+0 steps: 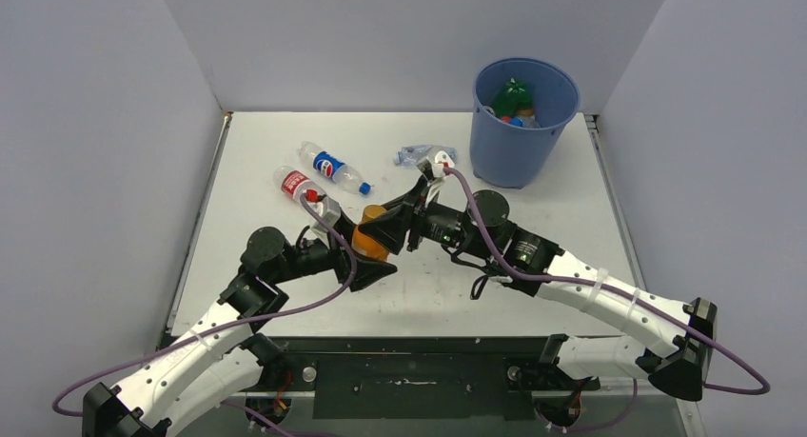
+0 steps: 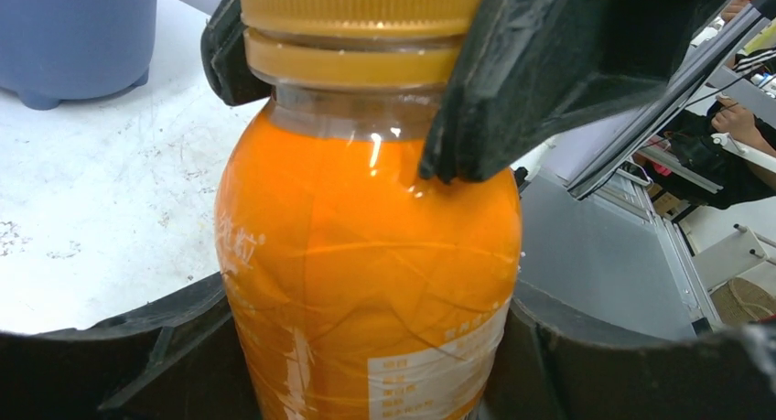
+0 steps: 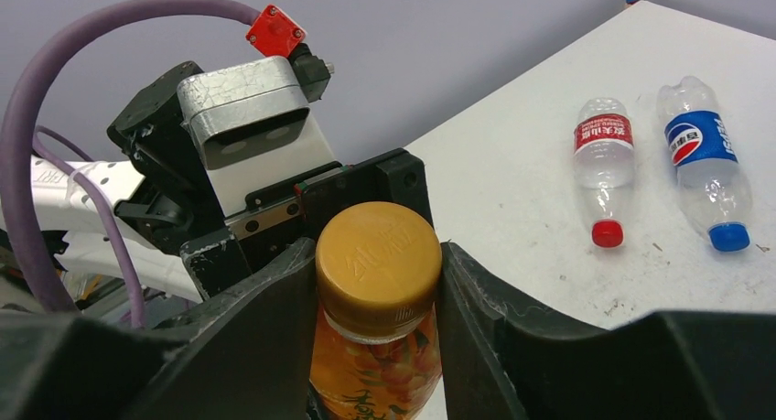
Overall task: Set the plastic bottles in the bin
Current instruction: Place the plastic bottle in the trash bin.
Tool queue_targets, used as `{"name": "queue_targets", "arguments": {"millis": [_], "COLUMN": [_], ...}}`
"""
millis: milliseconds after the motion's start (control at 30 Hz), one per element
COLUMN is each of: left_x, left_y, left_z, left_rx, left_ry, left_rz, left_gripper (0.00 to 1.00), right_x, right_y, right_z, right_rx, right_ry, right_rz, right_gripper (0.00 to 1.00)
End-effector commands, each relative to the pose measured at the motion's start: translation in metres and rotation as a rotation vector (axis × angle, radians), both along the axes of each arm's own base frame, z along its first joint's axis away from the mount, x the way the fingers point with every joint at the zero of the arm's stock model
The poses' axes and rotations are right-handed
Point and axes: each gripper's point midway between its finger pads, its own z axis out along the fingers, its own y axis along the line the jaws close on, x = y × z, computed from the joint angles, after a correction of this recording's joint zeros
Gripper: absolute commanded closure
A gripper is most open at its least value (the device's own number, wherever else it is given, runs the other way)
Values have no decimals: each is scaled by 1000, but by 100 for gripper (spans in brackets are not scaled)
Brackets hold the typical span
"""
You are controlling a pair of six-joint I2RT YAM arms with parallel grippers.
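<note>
1. Since the blue bin (image 1: 514,156) stands at the far right of the desk (image 1: 247,218), just past the wrist of the right arm (image 1: 590,289), that arm is the nearer one to it. A green bottle (image 1: 514,96) and others lie inside.
2. At mid-desk the left gripper (image 2: 366,374) has its jaws clamped on the belly of the orange juice bottle (image 2: 366,237), one jaw against each side of the labelled body.
3. Facing it, the right gripper (image 3: 377,255) has its jaws pressed against both sides of the yellow cap (image 3: 377,278), closed on that end.
4. The orange juice bottle therefore sits between the two grippers. Its long axis runs roughly upward from the left jaws to the right jaws, cap end up. It looks clear of the desk, though its tilt is hard to judge.
5. By my judgement this is a handover. The left jaws need to let go before the right arm swings to the bin, or the arms will pull against each other. A grip on the cap alone may let the full body swing.
6. Three more bottles lie on the desk. The blue-labelled bottle (image 1: 333,168) and the red-labelled bottle (image 1: 297,183) are on the left side. The clear bottle (image 1: 419,155) is just beside the bin's base.
</note>
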Motion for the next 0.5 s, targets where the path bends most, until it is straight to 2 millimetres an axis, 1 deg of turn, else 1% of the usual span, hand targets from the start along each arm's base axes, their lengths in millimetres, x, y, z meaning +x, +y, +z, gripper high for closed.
{"name": "queue_targets", "arguments": {"millis": [0,33,67,100,133,167,233,300,367,467], "left_x": [-2,-2,0,0,0,1,4,8,18,31], "left_y": [1,1,2,3,5,6,11,18,29,48], "left_z": [20,19,19,20,21,22,24,28,32,39], "left_rx": [-38,-36,-36,-37,-43,-48,-58,-73,-87,-111], "left_ry": [-99,-101,-104,-111,-121,-130,-148,-169,-192,-229], "left_rz": [-6,0,11,18,29,44,83,138,234,380], "left_gripper": [55,44,32,20,4,3,4,4,4,4], "right_x": [-3,-4,-5,-5,-5,-5,-1,7,15,28], "right_y": [4,5,5,4,2,-1,-11,-31,-60,-115], "right_z": [16,16,16,16,17,19,26,36,52,86], "right_rx": [18,15,12,10,12,12,5,-29,-46,-30], "right_ry": [-33,-33,-32,-34,-37,-43,-63,-103,-157,-257], "right_rz": [31,35,36,34,29,20,-26,-110,-227,-446], "right_gripper": [81,90,94,95,95,95,95,95,95,95]}}
